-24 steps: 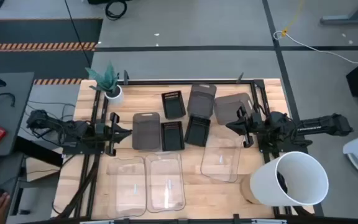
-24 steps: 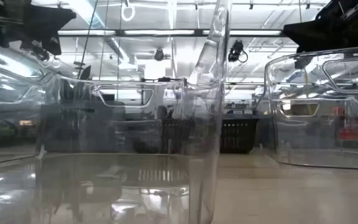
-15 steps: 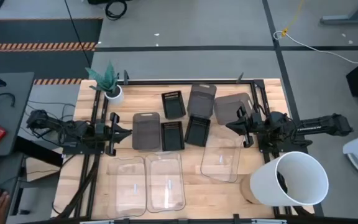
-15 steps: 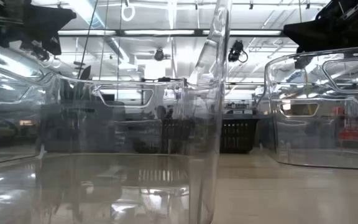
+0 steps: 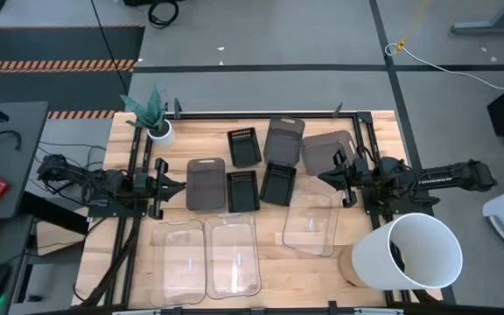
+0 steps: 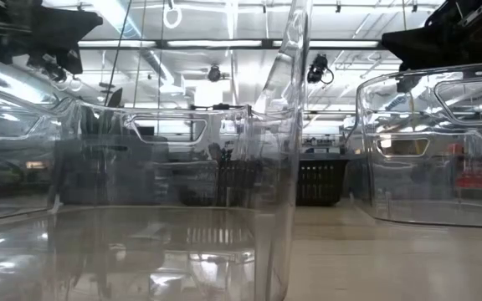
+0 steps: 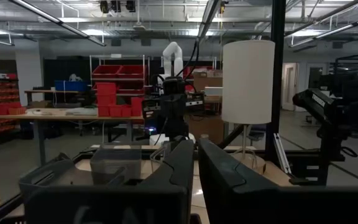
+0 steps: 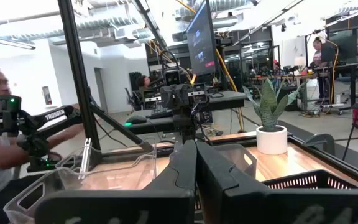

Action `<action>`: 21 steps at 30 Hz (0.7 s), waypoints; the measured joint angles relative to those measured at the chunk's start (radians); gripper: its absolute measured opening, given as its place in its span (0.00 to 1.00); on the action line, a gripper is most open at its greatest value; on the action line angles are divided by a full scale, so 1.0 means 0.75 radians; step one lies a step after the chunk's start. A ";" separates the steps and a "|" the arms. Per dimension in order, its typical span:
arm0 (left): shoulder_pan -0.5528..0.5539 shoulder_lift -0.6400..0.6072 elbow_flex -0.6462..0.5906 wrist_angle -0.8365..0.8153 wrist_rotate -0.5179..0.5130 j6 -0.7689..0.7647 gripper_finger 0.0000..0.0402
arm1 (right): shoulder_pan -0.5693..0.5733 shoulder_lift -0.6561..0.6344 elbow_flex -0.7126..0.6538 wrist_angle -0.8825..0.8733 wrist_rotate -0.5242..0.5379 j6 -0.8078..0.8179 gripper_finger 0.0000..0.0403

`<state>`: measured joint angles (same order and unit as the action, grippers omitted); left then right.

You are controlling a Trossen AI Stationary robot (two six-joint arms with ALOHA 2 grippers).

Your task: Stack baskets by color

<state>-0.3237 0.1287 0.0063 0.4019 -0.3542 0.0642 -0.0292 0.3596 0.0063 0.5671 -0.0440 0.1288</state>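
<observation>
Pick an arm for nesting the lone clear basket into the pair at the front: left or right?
Right, probably. The right hand hangs beside the lone clear basket. The left hand is nearer the clear pair, better placed to steady them. Both are shut and empty.

Bright, even overhead strip lighting; glare streaks the clear baskets (image 6: pixel 174 209) in the low view, softening the background.

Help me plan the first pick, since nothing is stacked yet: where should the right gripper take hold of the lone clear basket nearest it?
Probably by a long side rim, coming straight down. The clear basket lies flat and open-topped, apart from its neighbours, so its thin upright wall offers a pinchable edge. The right gripper, shut, sits just beyond its far end; the side toward the white bucket looks more crowded, so the other side is safer.
</observation>
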 joint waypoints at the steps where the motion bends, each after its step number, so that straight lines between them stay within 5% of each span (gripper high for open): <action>1: 0.000 0.000 0.000 0.000 0.000 0.000 0.08 | 0.000 0.000 0.000 0.000 0.000 0.000 0.02; 21: 0.000 0.000 0.000 0.000 0.000 0.000 0.08 | 0.000 0.000 0.000 0.000 0.000 0.000 0.02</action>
<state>-0.3237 0.1287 0.0063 0.4021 -0.3544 0.0643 -0.0289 0.3599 0.0063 0.5670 -0.0441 0.1289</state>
